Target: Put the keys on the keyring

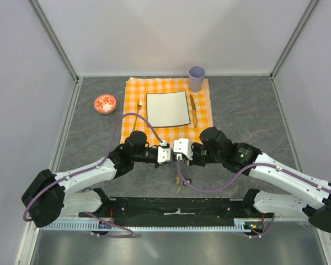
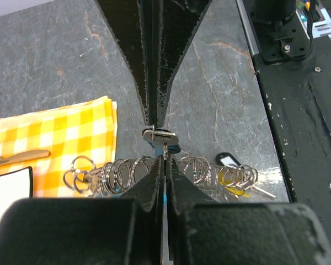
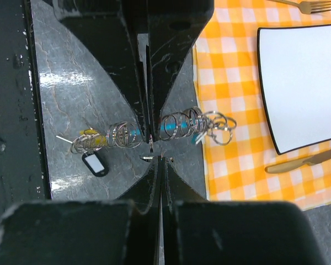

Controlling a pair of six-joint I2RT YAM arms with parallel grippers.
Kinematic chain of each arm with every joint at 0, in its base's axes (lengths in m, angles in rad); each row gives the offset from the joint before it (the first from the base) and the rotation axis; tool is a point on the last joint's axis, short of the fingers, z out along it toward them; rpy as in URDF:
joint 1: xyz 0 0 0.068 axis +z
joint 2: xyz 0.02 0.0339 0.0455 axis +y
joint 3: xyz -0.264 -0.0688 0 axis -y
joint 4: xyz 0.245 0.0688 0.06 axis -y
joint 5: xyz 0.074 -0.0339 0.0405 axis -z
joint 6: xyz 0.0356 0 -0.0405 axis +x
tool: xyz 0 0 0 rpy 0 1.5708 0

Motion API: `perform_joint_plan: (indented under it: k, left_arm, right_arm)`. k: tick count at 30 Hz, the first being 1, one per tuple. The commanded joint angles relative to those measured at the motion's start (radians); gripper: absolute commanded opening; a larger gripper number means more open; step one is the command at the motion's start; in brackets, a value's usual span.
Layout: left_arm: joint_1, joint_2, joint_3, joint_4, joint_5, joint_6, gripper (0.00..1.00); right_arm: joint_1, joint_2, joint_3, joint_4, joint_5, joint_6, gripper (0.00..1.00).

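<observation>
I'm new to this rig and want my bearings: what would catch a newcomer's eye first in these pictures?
The left gripper and right gripper meet tip to tip, both shut, low over the grey table on the arms' side of the orange checked cloth. From them hangs a string of linked silvery rings, with a black tag near one end. A white square plate sits on the cloth.

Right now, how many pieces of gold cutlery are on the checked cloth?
2: a fork just left of the white plate, and a knife just right of it. None appears hidden.
</observation>
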State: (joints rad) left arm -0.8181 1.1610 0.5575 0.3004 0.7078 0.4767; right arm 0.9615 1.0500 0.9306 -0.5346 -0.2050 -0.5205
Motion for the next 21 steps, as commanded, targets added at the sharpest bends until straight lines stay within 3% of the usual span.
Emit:
perform_joint_plan:
  k: [1, 21]
  left_arm:
    - [-0.021, -0.011, 0.045, 0.003, -0.042, 0.091, 0.02]
    - [-0.027, -0.034, 0.036, 0.029, -0.036, 0.069, 0.02]
  right_arm:
    - [0.017, -0.005, -0.004, 0.042, -0.007, -0.004, 0.0]
    - [0.028, 0.012, -0.015, 0.033, 0.018, 0.007, 0.0]
